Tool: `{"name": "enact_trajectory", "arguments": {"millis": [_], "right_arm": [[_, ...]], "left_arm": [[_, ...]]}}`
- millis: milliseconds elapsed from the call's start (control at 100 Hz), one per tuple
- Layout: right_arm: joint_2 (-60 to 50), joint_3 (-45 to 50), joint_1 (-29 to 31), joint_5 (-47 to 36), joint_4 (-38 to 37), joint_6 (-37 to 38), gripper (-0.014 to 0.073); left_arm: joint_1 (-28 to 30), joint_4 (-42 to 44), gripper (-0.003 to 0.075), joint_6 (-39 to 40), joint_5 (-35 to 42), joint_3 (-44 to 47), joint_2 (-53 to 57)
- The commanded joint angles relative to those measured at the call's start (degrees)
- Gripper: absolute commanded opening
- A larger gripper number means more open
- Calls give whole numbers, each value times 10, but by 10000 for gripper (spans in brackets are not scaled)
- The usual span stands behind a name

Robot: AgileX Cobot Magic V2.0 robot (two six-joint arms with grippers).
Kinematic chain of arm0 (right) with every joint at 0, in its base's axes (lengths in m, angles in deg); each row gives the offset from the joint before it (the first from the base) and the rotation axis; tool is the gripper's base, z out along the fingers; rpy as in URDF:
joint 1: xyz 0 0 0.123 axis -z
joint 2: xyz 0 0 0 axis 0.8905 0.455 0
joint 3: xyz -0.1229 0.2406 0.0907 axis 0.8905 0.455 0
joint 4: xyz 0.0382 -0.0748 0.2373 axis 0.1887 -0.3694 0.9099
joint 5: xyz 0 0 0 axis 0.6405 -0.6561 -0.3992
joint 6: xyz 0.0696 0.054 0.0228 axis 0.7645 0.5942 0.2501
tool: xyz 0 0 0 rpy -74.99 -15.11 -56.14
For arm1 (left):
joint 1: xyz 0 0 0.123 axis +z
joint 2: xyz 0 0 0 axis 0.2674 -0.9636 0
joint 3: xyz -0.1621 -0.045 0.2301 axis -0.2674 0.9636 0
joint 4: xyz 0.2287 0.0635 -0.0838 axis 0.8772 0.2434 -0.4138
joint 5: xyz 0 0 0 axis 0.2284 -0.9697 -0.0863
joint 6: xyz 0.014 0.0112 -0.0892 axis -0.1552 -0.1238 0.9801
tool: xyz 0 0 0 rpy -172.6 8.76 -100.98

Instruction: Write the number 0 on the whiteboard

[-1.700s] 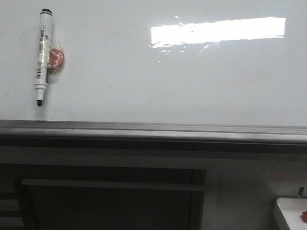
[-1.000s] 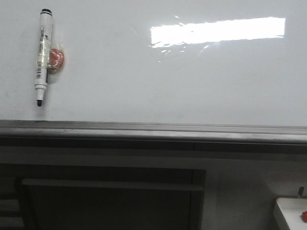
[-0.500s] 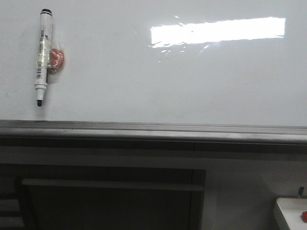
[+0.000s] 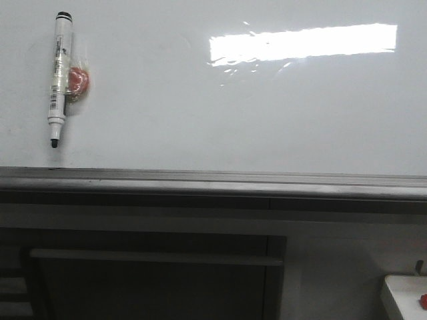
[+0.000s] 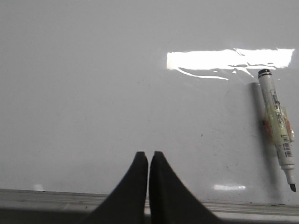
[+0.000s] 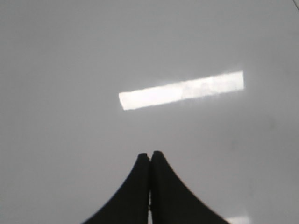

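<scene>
The whiteboard [image 4: 220,113] is bare across every view — no number 0 is drawn on it, only a bright strip of glare on the right. Over the last moments nothing has shifted: the marker pen [image 4: 59,79] hangs tip-down at the board's far left, stuck on with a red magnet [image 4: 79,81], untouched. The left gripper [image 5: 148,155] and right gripper [image 6: 150,154] each have their fingers pressed together on nothing. So the task looks not yet begun — fetching the pen likely comes first.
</scene>
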Motion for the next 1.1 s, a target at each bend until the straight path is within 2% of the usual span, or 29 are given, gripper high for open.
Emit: {"name": "enact_trajectory", "arguments": {"millis": [0,80,200,250,320,490,540,640,730,800,900,1010,1090], "right_arm": [[-11,-17,3,40,41,9,-51],[-6,-58,1,107,70,9,-51],[33,-151,1,268,76,-6,-50],[60,-187,1,338,75,-17,-50],[96,-226,1,384,76,-17,-51],[138,-250,1,382,76,-17,-51],[143,-250,1,382,76,-17,-51],[143,-250,1,381,76,-17,-51],[143,-250,1,379,76,-17,-51],[143,-250,1,365,76,-17,-51],[143,-249,1,375,80,-17,-51],[143,-231,-2,376,79,-20,-51],[143,-221,-2,357,79,-21,-51]], "left_arm": [[-1,-3,-21,5,12,-48,7],[-1,-2,-21,3,-17,-83,-13],[-1,23,-20,2,-75,-141,-64],[-1,23,-20,2,-78,-156,-85],[-1,23,-20,2,-68,-168,-110],[-1,18,-17,2,-39,-169,-152],[-3,7,8,2,-39,-169,-167],[-7,-27,160,2,-18,-169,-192],[-7,-54,330,2,39,-164,-213],[-7,-62,417,3,96,-158,-231],[-9,-73,428,6,164,-153,-262],[-33,-60,428,6,178,-153,-308],[-77,-56,428,7,179,-153,-341]]}}
